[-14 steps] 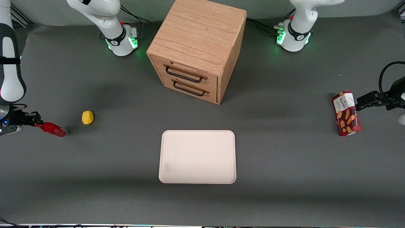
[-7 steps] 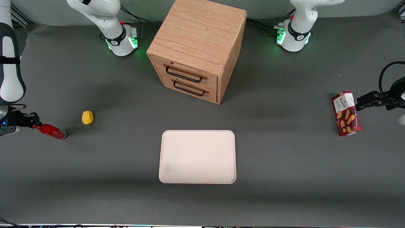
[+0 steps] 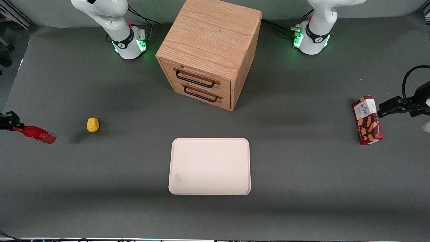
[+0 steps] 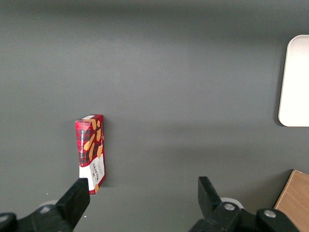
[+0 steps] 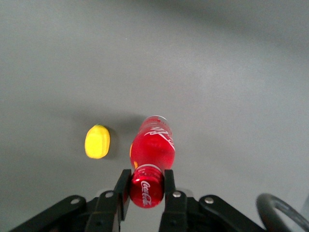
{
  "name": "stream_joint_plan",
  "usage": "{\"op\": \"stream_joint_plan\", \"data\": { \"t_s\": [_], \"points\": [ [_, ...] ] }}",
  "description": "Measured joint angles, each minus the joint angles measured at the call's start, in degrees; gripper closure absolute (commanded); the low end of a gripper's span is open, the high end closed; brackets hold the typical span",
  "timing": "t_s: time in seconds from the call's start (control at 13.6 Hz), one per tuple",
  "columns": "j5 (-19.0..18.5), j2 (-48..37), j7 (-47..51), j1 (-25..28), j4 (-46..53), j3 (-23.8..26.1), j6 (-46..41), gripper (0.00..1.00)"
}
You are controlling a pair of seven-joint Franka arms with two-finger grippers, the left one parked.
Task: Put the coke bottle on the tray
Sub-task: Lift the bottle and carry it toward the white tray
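My right gripper (image 3: 12, 124) is at the working arm's end of the table, at the very edge of the front view. It is shut on the red cap end of the coke bottle (image 3: 37, 134), which hangs tilted, base lower, above the table. In the right wrist view the gripper (image 5: 146, 182) has a finger on each side of the cap, and the bottle body (image 5: 153, 145) points down toward the table. The cream-pinkish tray (image 3: 210, 166) lies flat in the table's middle, nearer the front camera than the cabinet and far from the bottle. Its corner shows in the left wrist view (image 4: 294, 82).
A small yellow object (image 3: 92, 124) lies on the table between bottle and tray; it shows beside the bottle in the right wrist view (image 5: 97, 141). A wooden two-drawer cabinet (image 3: 208, 50) stands farther back. A red snack box (image 3: 368, 120) lies at the parked arm's end.
The gripper has carried the bottle upward and outward toward the working arm's end of the table. The white forearm has left the front view.
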Motion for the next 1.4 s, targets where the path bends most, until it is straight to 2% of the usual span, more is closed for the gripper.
{"op": "stream_joint_plan", "data": {
  "t_s": [0.51,0.81,1.03,1.4],
  "points": [
    [-2.16,-2.06,-0.08,0.07,18.57,-0.07,-20.76,1.0],
    [-2.94,-4.8,-0.16,2.61,21.11,-0.03,-23.53,1.0],
    [-2.94,-4.47,1.39,8.42,21.06,0.04,-23.53,1.0],
    [-3.0,-4.44,11.15,21.32,22.37,0.11,-23.49,1.0]
  ]
}}
